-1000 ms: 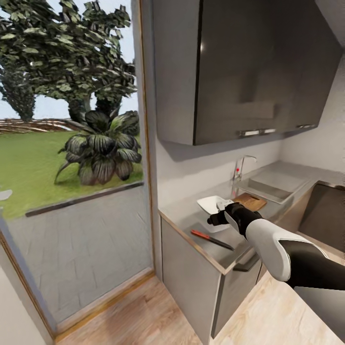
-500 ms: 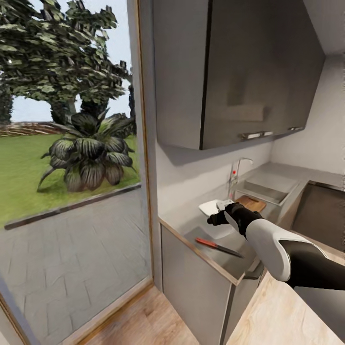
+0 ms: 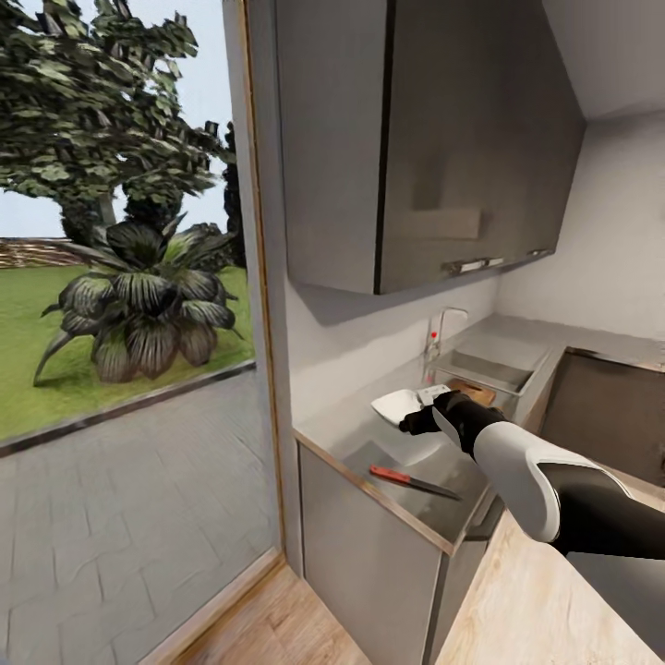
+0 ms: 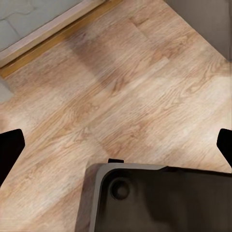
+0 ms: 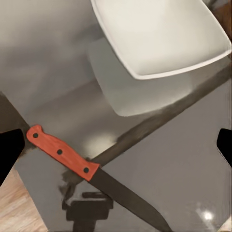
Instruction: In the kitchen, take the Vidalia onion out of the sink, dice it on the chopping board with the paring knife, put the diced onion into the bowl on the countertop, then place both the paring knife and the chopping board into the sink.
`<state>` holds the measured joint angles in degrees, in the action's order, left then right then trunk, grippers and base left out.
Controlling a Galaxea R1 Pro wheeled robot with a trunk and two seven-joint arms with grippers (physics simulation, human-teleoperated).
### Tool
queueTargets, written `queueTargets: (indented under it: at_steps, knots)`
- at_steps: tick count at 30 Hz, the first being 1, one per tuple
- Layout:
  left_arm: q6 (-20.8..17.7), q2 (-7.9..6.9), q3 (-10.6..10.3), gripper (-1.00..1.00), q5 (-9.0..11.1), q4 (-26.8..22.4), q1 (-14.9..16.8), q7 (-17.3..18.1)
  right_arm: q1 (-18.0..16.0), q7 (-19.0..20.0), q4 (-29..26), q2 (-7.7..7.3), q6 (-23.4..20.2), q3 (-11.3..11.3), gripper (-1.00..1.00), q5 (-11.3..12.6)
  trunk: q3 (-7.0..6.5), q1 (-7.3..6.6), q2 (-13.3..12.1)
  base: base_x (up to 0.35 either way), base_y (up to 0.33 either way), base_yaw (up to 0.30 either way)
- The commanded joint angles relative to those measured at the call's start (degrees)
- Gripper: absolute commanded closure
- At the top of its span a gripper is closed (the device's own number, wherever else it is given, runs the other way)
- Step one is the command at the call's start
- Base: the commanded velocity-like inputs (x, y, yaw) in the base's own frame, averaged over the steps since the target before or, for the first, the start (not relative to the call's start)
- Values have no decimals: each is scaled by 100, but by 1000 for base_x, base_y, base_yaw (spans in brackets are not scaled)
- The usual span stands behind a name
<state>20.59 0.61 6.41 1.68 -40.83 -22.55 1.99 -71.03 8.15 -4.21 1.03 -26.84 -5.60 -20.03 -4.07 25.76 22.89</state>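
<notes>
1. Our head camera swung since a second before, so the kitchen slid left in the frame.
2. Our right end effector [image 3: 413,425] stayed open over the surface [image 3: 356,434].
3. The paring knife [image 3: 413,481] lay at lower centre, unpicked.

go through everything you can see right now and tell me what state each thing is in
paring knife: lying flat on the countertop, not held
bowl: upright, looks empty
chopping board: flat beside the sink, mostly hidden
faucet: no water visible
wall cabinet: doors closed
right tool: open, above the countertop
left tool: open, over wooden floor
</notes>
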Motion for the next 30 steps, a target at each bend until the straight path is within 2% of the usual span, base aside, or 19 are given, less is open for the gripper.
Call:
queueTargets:
  at_steps: [1,13,30]
  knots:
    - [6,4,17,-100,17,-5,-4,21,2,28,-12,2,-32,-46,-100,-63,-6,2,3,2,3,-167]
    - [6,6,14,-100,17,-7,-4,21,2,33,-14,2,-32,-46,-100,-63,-82,2,3,13,51,-167]
    - [6,4,16,-100,17,-11,-4,21,2,37,-10,2,-32,-46,-100,-63,-190,2,3,27,255,-167]
